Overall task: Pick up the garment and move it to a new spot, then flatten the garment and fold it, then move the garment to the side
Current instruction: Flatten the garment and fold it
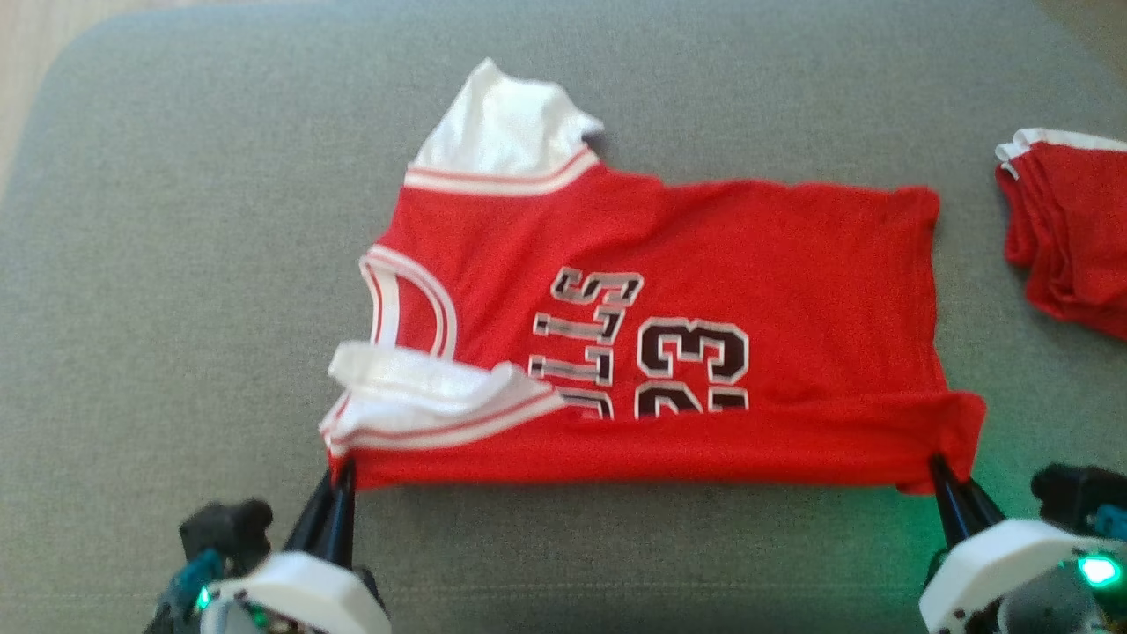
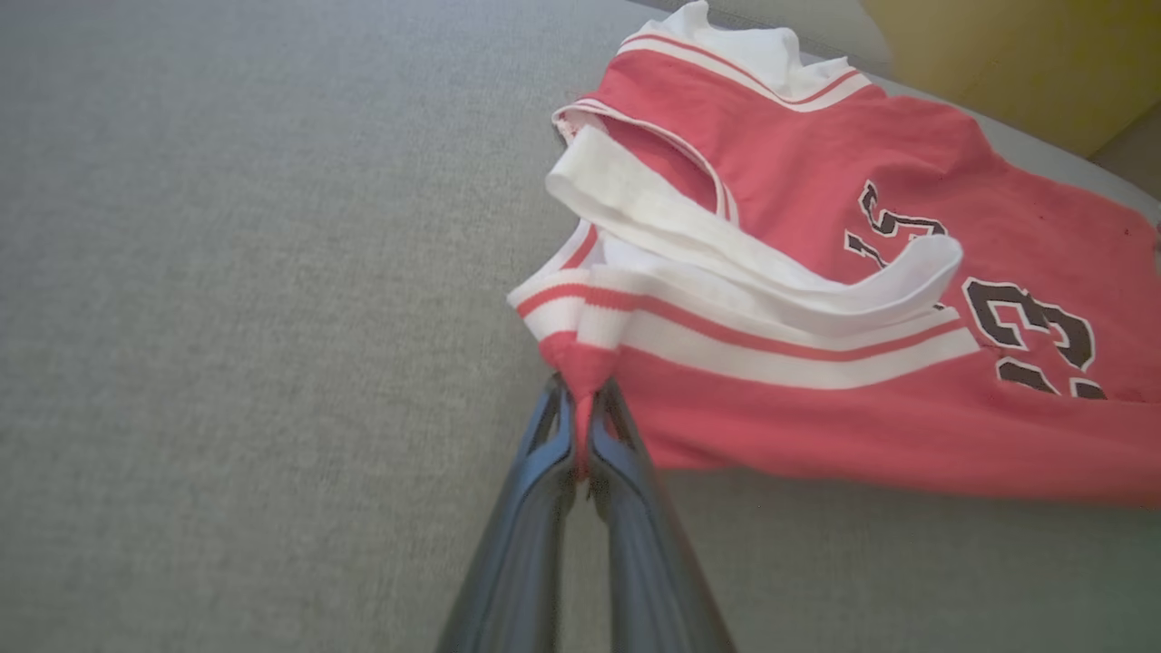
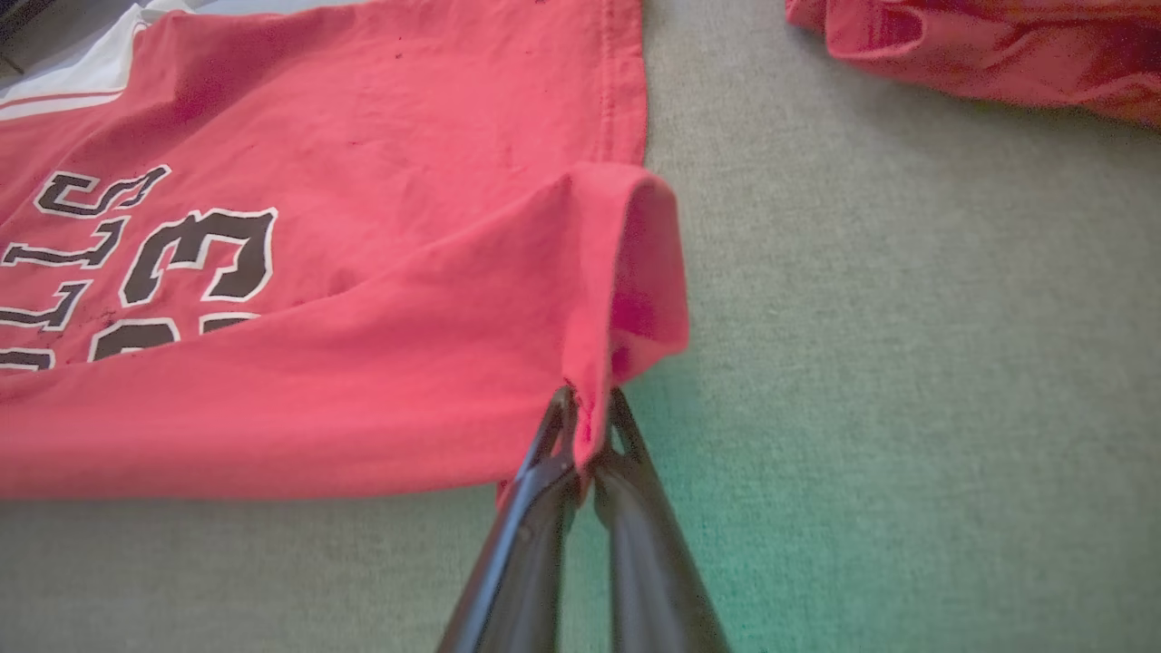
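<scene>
Grey padded surface [image 1: 176, 264]: woven fabric, rounded corners, evenly lit by soft daylight. Pale wooden floor [image 1: 26, 53] is visible beyond its far left corner. A yellow panel [image 2: 1025, 63] stands past its far edge, blurred, nature undetermined. A green glow [image 3: 798, 508] tints the fabric near its front right edge.

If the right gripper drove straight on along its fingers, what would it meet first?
The red jersey: the right gripper is shut on its hem corner, so it would likely push into that lifted fold.
</scene>
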